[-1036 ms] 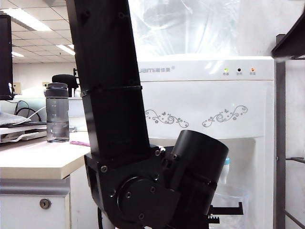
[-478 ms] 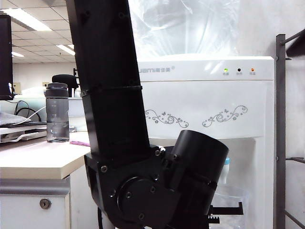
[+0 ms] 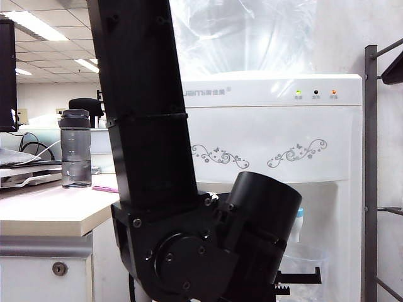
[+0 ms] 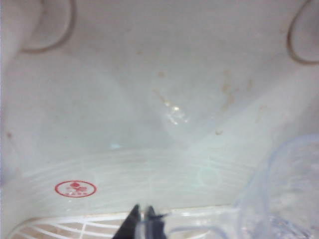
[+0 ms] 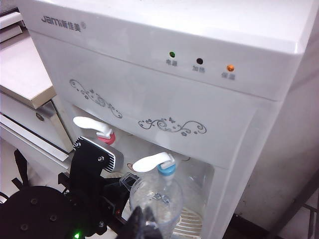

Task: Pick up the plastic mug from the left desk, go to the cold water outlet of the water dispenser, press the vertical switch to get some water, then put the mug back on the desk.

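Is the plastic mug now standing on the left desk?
No, the right wrist view shows the plastic mug under the cold water outlet of the water dispenser, beside the left gripper.

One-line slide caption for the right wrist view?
Left gripper holds the plastic mug under the water dispenser's cold water outlet.

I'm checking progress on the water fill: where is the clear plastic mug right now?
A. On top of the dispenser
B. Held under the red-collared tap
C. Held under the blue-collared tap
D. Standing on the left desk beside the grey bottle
C: in the right wrist view the plastic mug sits directly below the cold water outlet, held from the side by the left pincer, while the right pincer hangs nearer the camera.
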{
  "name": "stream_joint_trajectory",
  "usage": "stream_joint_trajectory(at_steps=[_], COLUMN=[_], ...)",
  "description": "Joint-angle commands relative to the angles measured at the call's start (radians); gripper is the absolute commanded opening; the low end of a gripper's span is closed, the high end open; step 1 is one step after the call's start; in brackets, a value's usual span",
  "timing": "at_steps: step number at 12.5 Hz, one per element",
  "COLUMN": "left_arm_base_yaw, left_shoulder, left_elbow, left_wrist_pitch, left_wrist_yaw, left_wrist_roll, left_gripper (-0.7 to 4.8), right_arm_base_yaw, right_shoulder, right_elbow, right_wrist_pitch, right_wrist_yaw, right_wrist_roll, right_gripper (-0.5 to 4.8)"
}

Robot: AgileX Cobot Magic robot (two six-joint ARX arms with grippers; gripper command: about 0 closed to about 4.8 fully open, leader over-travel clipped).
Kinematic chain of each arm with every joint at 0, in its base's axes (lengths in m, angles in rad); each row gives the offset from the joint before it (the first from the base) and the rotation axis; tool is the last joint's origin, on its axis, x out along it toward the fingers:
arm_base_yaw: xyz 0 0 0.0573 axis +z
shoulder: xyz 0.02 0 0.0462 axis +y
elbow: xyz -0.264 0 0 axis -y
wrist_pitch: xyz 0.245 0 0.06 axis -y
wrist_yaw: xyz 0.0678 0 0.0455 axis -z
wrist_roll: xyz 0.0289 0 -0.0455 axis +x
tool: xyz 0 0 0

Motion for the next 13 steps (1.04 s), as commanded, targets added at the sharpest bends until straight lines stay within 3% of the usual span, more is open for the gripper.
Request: stream_joint_trajectory(at_steps=[1,13], left_arm_base_yaw=[-0.005,-0.021], left_shoulder=[-0.005,-0.005], left_elbow=[0.006,0.005], left_wrist_pitch=[0.020,0.021], left_wrist_yaw=[-0.003,0.115], left_wrist_roll=[-0.006,0.031], left_gripper=[0.03,0.03], right_arm_base_yaw=[0.000,0.000], right_shoulder=[-0.003,-0.002], right_elbow=[0.002,0.002], right_wrist_pitch=[0.014,0.014], right_wrist_yaw=[0.002,0.002], right_wrist_roll=[-0.002,-0.002], right_gripper=[-0.01,-0.01])
